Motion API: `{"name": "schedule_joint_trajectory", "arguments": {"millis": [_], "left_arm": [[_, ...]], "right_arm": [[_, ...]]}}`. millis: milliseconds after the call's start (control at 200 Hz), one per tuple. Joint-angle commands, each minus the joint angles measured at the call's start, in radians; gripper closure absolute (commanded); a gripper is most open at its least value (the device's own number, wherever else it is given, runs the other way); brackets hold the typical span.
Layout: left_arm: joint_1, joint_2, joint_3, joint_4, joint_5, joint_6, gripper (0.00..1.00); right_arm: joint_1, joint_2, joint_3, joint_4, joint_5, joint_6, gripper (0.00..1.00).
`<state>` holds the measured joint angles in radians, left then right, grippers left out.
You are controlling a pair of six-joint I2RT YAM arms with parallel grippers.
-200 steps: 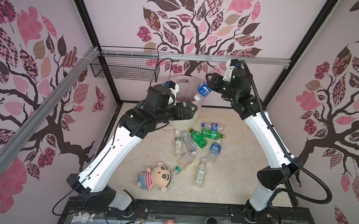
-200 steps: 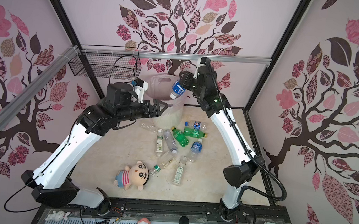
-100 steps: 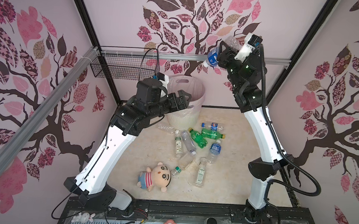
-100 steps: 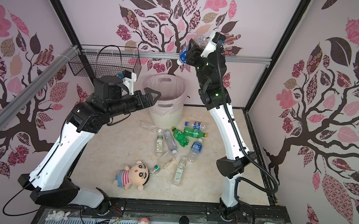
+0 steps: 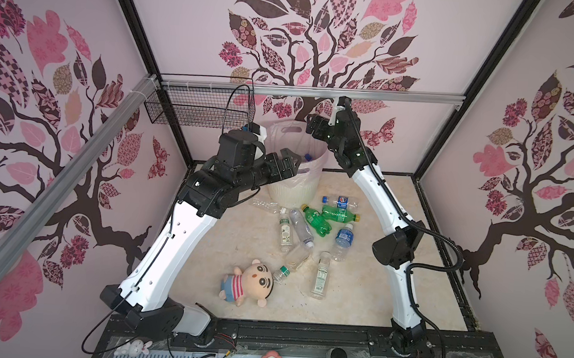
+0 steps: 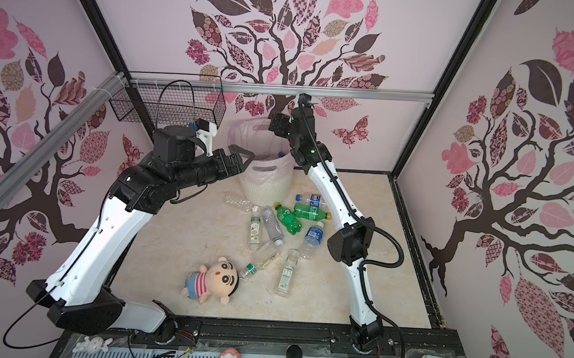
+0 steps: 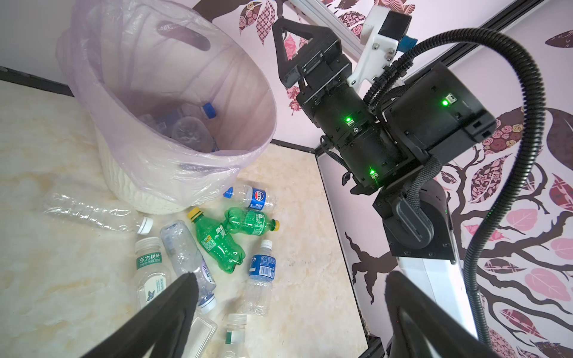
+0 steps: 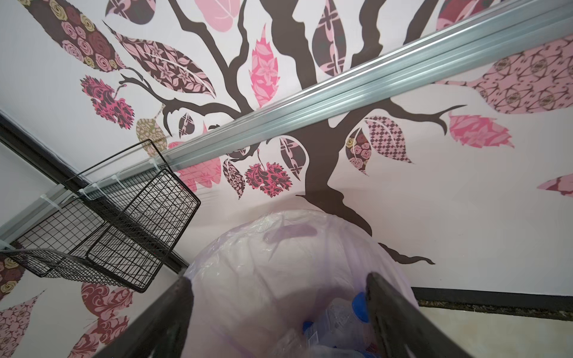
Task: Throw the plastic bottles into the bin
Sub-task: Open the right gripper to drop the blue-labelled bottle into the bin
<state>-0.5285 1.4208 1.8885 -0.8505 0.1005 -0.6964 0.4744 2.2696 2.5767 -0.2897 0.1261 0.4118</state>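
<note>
The bin [image 5: 292,187] [image 6: 266,188], cream with a pale pink liner, stands at the back of the floor. My right gripper [image 5: 311,126] [image 8: 279,280] hangs over its mouth, open and empty. Clear plastic bottles with blue caps [image 8: 344,313] [image 7: 189,130] lie inside the bin. My left gripper [image 5: 294,159] [image 7: 291,282] is open and empty, level with the bin's front-left rim. Several bottles lie on the floor in front of the bin: two green ones [image 5: 315,220] [image 5: 340,213], blue-labelled ones [image 5: 343,237] [image 5: 341,201], a crushed clear one [image 5: 266,206] and green-white labelled ones [image 5: 285,231] [image 5: 320,275].
A plush doll in a striped shirt [image 5: 250,282] lies near the front, beside a bottle. A black wire-mesh basket [image 5: 200,111] hangs on the back rail left of the bin. Walls close the floor on three sides, with a black rail along the front.
My right gripper carried a blue-labelled bottle up high, came down over the bin and opened; the bottle has left its jaws. The left arm drew back a little from the bin.
</note>
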Motion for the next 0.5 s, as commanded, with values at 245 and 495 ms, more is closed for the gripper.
{"name": "schedule_joint_trajectory", "arguments": {"millis": [245,495], "left_arm": [[0.004,-0.032,-0.038,0.013,0.018,-0.02,0.03],[0.005,-0.061,-0.137,0.055,0.015,-0.018,0.03]], "right_arm": [[-0.006,-0.126,0.026,-0.013,-0.004,0.005,0.05],[-0.005,-0.226,-0.065,-0.096,0.014,-0.028,0.0]]}}
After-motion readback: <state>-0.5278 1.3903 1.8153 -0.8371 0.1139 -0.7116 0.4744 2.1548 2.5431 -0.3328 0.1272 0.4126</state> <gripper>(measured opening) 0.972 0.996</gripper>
